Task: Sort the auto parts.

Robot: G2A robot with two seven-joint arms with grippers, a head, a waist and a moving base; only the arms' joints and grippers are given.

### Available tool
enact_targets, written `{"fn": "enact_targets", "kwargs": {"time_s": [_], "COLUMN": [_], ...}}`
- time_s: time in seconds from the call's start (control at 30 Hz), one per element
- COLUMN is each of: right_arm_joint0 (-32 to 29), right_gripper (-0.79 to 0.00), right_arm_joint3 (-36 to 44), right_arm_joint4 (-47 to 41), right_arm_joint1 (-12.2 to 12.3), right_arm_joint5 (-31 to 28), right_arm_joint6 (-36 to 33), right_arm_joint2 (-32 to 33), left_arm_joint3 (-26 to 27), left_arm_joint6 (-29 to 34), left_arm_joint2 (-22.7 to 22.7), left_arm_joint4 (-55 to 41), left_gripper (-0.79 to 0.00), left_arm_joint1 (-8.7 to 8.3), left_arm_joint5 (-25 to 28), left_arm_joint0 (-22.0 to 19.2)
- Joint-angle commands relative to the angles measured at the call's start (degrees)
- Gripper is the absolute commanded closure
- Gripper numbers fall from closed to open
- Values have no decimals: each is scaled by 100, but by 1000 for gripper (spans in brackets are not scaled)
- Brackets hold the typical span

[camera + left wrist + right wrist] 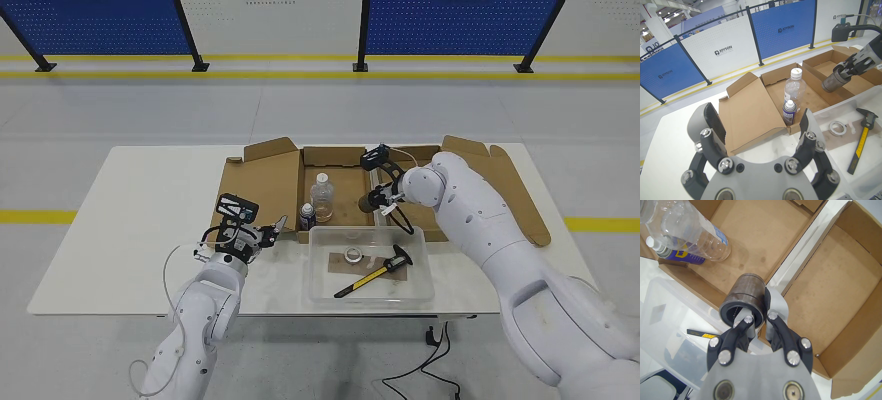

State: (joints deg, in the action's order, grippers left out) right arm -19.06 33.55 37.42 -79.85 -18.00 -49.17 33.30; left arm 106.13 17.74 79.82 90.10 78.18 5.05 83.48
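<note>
1. The left gripper (pixel 759 115) is held wide apart (nothing between) above the table (pixel 120 220)
2. A ring (pixel 837 127) and a caliper (pixel 861 144) are kept in the clear bin (pixel 425 270)
3. A metal sleeve (pixel 746 289) is clamped by the right gripper (pixel 757 302) over the box (pixel 753 237) containing bottle (pixel 795 91) and spray can (pixel 789 113)

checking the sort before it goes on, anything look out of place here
The clear plastic bottle standing in the cardboard box beside the spray can looks odd: hardly an auto part.
</note>
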Motion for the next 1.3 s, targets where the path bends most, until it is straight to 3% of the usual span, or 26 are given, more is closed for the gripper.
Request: {"fn": "enact_targets", "kwargs": {"time_s": [0.0,0.03,0.07,0.1,0.17,0.7,1.27], "right_arm_joint0": [0,0,-19,-39,-98,-301,-192], "right_gripper": [0,0,-317,-317,0,0,0], "right_arm_joint3": [0,0,8,19,83,477,-266], "right_arm_joint4": [0,0,4,13,86,217,276], "right_arm_joint1": [0,0,1,3,20,-57,-426], "right_arm_joint5": [0,0,10,22,57,31,50], "right_arm_joint6": [0,0,34,72,157,-32,8], "right_arm_joint2": [0,0,3,5,26,52,-122], "left_arm_joint3": [0,0,0,0,0,0,0], "left_arm_joint6": [0,0,0,0,0,0,0], "left_arm_joint2": [0,0,0,0,0,0,0], "left_arm_joint4": [0,0,0,0,0,0,0], "left_gripper": [-785,-785,-785,-785,-785,-785,-785], "left_arm_joint1": [0,0,0,0,0,0,0], "left_arm_joint5": [0,0,0,0,0,0,0], "left_arm_joint0": [0,0,0,0,0,0,0]}}
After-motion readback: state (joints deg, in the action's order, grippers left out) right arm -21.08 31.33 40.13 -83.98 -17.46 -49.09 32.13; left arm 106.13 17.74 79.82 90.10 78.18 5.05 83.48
